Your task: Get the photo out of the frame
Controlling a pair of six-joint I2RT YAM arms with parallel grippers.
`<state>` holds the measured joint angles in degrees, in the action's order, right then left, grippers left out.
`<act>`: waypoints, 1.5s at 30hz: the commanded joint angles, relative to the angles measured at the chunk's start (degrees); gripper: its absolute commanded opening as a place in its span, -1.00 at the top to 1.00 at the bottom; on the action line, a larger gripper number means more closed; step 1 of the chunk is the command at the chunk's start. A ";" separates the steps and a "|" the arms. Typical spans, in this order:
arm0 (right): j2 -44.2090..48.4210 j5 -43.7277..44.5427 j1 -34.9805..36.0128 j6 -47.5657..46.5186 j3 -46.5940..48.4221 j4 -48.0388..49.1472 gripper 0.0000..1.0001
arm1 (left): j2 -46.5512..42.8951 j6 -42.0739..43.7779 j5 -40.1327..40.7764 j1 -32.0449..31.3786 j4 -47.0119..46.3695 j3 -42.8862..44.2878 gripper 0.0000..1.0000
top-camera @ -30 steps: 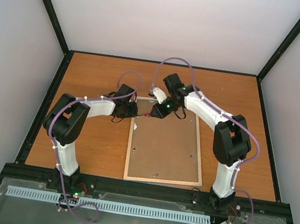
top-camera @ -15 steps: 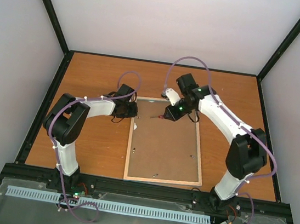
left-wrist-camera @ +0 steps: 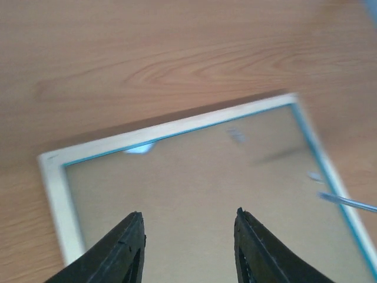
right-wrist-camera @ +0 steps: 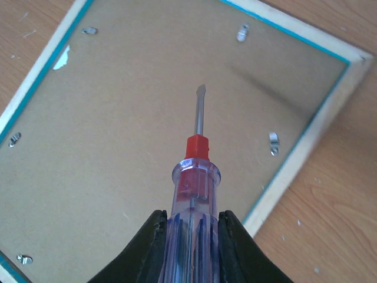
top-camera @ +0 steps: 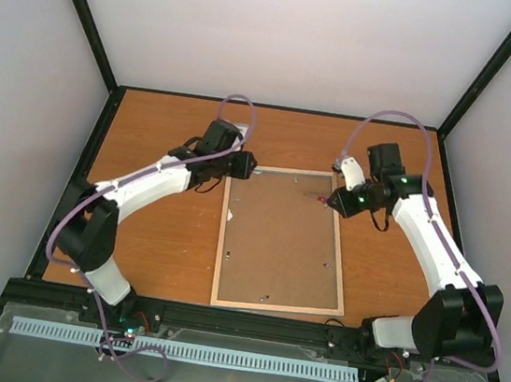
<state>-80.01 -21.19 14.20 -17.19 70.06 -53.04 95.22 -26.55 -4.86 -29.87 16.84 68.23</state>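
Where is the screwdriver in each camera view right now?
Top external: small and reddish, at the tip of the right gripper, over the far right part of the frame: screwdriver.
Left wrist: only its metal tip, entering at the right edge.
Right wrist: centre, handle clamped, blade pointing up the picture.
Shared landmark: the frame's brown board, seen in all three.

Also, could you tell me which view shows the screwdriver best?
The right wrist view: the screwdriver fills it, with clear handle, red collar and flat tip over the frame. Top external shows only a speck; left wrist shows only its blade.
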 commanded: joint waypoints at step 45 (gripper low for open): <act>11.33 -7.61 -4.35 -1.57 -19.88 17.09 0.94 | -18.86 -31.00 12.30 -27.09 31.30 -19.73 -0.91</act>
<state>-68.73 -27.88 10.20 -18.20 50.17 -37.45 74.98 -54.39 6.55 -58.13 44.64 47.18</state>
